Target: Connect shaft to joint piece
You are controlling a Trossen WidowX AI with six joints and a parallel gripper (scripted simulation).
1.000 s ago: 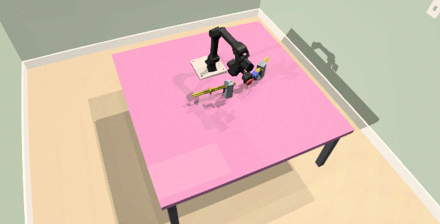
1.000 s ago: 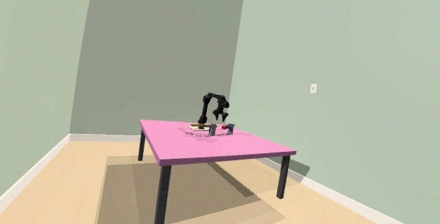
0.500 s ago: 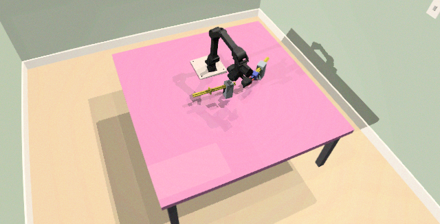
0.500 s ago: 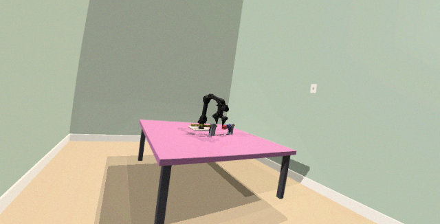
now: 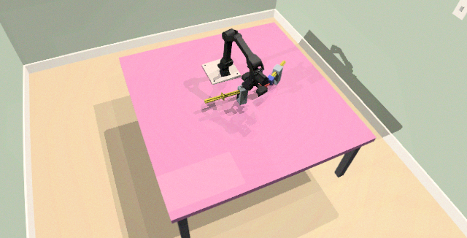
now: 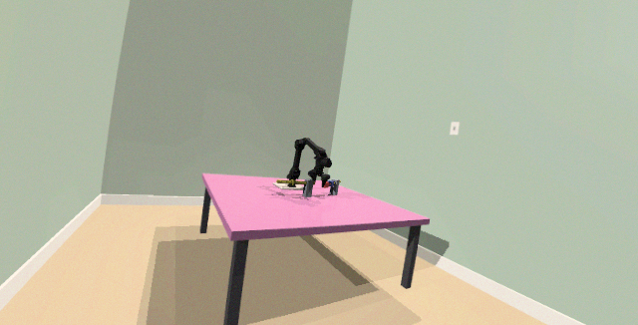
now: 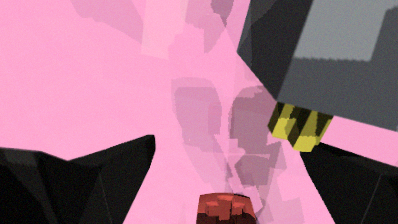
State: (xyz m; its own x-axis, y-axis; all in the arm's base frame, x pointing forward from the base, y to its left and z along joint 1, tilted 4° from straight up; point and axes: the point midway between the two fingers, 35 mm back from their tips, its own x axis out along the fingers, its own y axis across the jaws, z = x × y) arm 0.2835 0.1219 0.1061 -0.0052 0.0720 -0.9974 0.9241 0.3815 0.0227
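Observation:
My gripper (image 5: 257, 87) (image 6: 323, 177) (image 7: 227, 144) is open and empty, low between the two blocks. In the wrist view the red joint piece (image 7: 225, 207) shows at the bottom edge between my two black fingers, not touched. The second shaft (image 5: 220, 97) (image 6: 290, 181), yellow with black bands, slides in a grey block (image 5: 241, 96) (image 6: 309, 188) (image 7: 340, 60); its tip (image 7: 300, 128) sticks out of the block near my right finger. The first grey block (image 5: 277, 73) (image 6: 333, 186) holds the fixed shaft (image 5: 282, 63), with a blue part (image 5: 271, 77) leading to the joint piece (image 5: 268, 83).
The arm stands on a white base plate (image 5: 211, 73) at the back of the pink table (image 5: 204, 150) (image 6: 279, 215). The table's right edge is some way from the first block. A beige floor and green walls surround the table.

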